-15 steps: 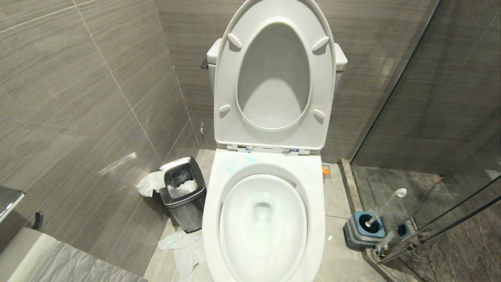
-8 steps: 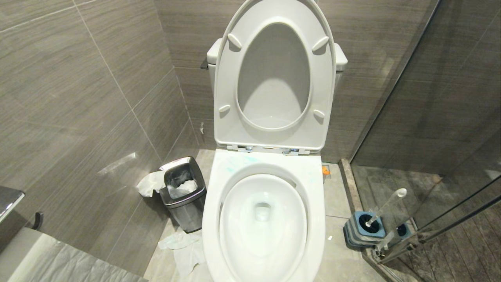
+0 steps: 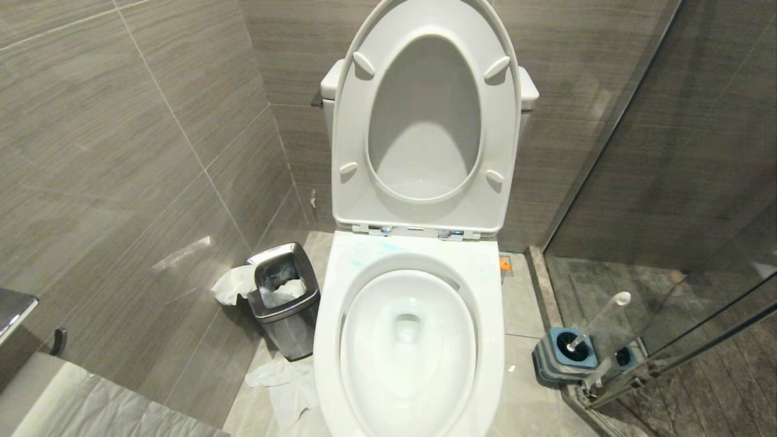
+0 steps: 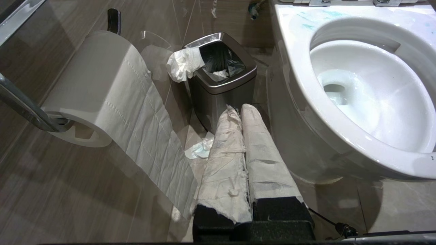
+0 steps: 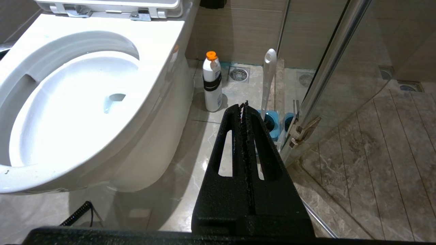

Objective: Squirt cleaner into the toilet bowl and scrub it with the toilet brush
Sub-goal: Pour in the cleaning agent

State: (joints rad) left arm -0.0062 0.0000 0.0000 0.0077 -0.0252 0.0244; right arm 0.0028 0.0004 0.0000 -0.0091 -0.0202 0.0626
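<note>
The toilet bowl [image 3: 488,303] stands in the middle with its seat and lid raised against the tank. Thin turquoise smears of cleaner [image 3: 364,255] mark the back of the rim. The toilet brush [image 3: 598,321] leans in its blue-topped holder [image 3: 567,355] on the floor to the bowl's right, by the glass door. Neither arm shows in the head view. My left gripper [image 4: 239,109], fingers wrapped in white, is shut and empty, low beside the bowl's [image 4: 296,61] left flank. My right gripper [image 5: 244,105] is shut and empty, short of the brush handle [image 5: 268,78].
A white bottle [image 5: 212,81] with an orange cap stands on the floor between bowl and brush. A steel waste bin [image 3: 284,297] with tissue sits left of the bowl, crumpled paper [image 3: 285,382] before it. A toilet paper roll [image 4: 102,88] hangs at left; a glass shower door [image 5: 327,68] closes the right.
</note>
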